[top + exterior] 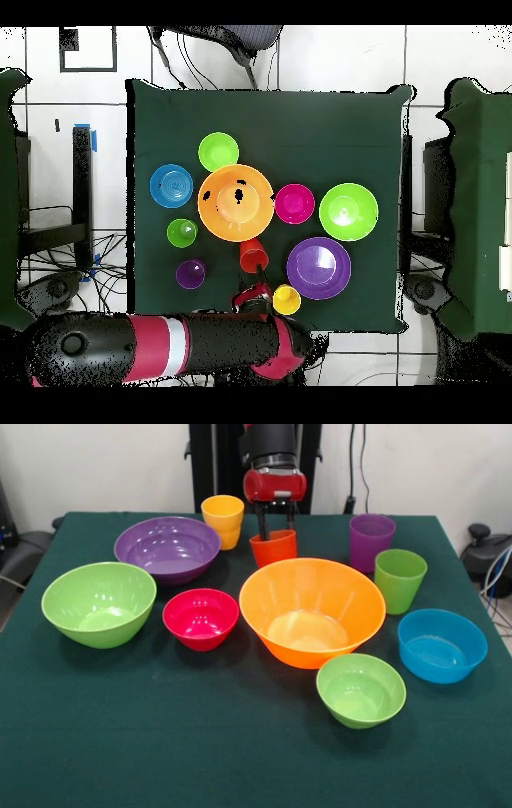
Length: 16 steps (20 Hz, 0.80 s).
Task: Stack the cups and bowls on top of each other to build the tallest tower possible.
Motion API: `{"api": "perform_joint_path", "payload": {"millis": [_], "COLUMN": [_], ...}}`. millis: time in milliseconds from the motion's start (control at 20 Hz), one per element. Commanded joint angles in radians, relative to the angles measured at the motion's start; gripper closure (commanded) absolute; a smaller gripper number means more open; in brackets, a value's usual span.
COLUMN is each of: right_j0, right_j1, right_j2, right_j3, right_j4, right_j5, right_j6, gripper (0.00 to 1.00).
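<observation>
The bowls (pixel 312 612) sit spread out on the green desk (pixel 200 744), none stacked. They look light, hard and slippery, so the rim is probably the best place to grab. The gripper (pixel 274 526) hangs over the red cup (pixel 274 548), its fingers straddling the rim, one inside. From overhead, the arm doesn't hide the cup.

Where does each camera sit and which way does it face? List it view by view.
Front view: across the table, facing the pedestal; the gripper hangs at the red-orange cup.
Overhead view: above, looking straight down, base at the bottom; part of the red and black arm shows.
Shared: the orange bowl and the other bowls and cups.
</observation>
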Motion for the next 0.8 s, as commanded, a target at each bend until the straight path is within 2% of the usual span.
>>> {"api": "perform_joint_path", "payload": {"millis": [50, 550, 600, 800], "right_j0": [0.042, 0.066, 0.067, 0.070], "right_j1": [0.058, 0.061, 0.061, 0.062], "right_j2": [0.078, 0.069, 0.068, 0.065], "right_j3": [-0.139, -0.150, -0.151, -0.152], "right_j4": [0.015, 0.006, 0.004, 0.005], "right_j5": [0.099, 0.116, 0.117, 0.117], "right_j6": [-0.104, -0.078, -0.076, -0.071], "gripper": [0.00, 0.00, 1.00, 1.00]}}
